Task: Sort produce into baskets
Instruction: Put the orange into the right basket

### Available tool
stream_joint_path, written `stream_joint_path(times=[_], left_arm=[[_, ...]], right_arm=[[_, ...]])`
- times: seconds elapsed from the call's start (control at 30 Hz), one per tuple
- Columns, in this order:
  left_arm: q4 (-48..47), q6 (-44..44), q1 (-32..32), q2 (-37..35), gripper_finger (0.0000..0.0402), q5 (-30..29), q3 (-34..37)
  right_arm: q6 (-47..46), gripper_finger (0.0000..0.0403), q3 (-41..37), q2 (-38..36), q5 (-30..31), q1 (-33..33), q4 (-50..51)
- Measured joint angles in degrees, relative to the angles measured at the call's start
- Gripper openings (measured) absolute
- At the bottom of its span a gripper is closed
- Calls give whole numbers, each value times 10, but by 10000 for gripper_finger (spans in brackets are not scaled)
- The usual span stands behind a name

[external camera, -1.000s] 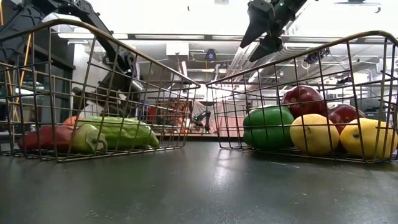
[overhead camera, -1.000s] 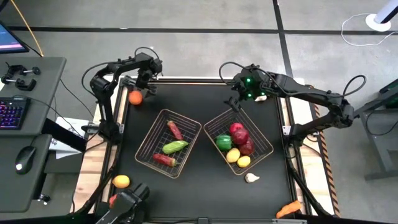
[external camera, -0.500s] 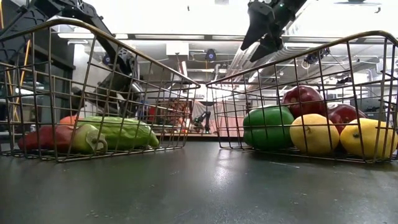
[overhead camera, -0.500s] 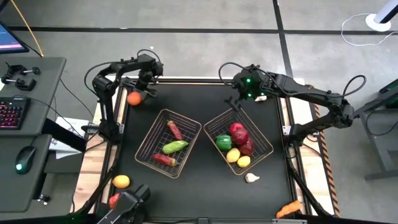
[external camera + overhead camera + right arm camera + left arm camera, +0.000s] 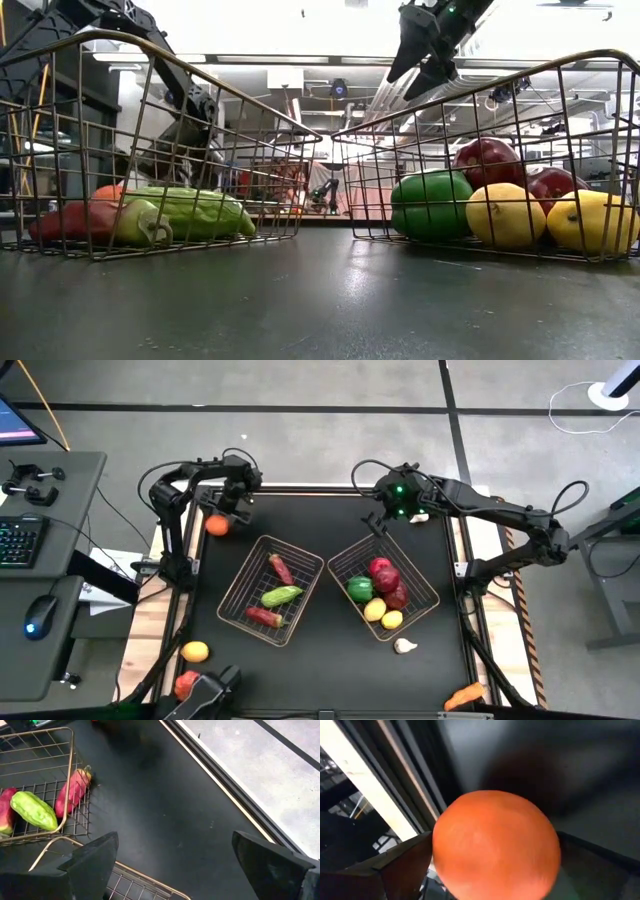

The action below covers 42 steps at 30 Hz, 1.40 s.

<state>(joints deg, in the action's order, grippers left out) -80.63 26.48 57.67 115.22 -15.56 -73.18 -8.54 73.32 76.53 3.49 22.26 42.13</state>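
Left gripper (image 5: pixel 222 518) with orange (image 5: pixel 215 525) moved slightly toward left basket (image 5: pixel 271 589).

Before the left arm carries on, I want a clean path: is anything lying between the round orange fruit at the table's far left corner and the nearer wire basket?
Nothing visible does. The round orange fruit sits between the left gripper jaws, and only bare black tabletop separates it from the copper wire-mesh basket.

thin metal wire baskets (image 5: pixel 272 590), glossy produce (image 5: pixel 510 214), matt blk table (image 5: pixel 330 650)
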Motion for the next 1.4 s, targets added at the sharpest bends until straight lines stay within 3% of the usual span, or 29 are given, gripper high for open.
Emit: stream_joint_path(times=[0.37, 0.63, 0.77, 0.93, 1.03, 1.17, 1.27, 1.4], left_arm=[[12, -38, -17, 0, 387, 17, 23], [2, -68, -19, 0, 309, 53, 22], [-12, -96, -19, -7, 309, 61, -2], [-15, -111, -19, -44, 309, 64, -84], [30, -111, -25, -84, 309, 104, -135], [147, -91, -63, -159, 309, 204, -150], [230, -68, -115, -210, 310, 257, -144], [322, -45, -216, -250, 312, 274, -136]], right_arm=[[16, 383, 0, 0, 9, 0, 0], [26, 383, 0, 0, 15, 0, 0], [27, 383, 0, 0, 15, 0, -1], [64, 383, 0, 0, 43, 1, -8], [84, 383, 0, 0, 82, 7, -21], [84, 383, 0, 0, 137, 24, -28], [65, 383, 0, 0, 152, 37, -25], [42, 383, 0, 0, 152, 53, -28]])
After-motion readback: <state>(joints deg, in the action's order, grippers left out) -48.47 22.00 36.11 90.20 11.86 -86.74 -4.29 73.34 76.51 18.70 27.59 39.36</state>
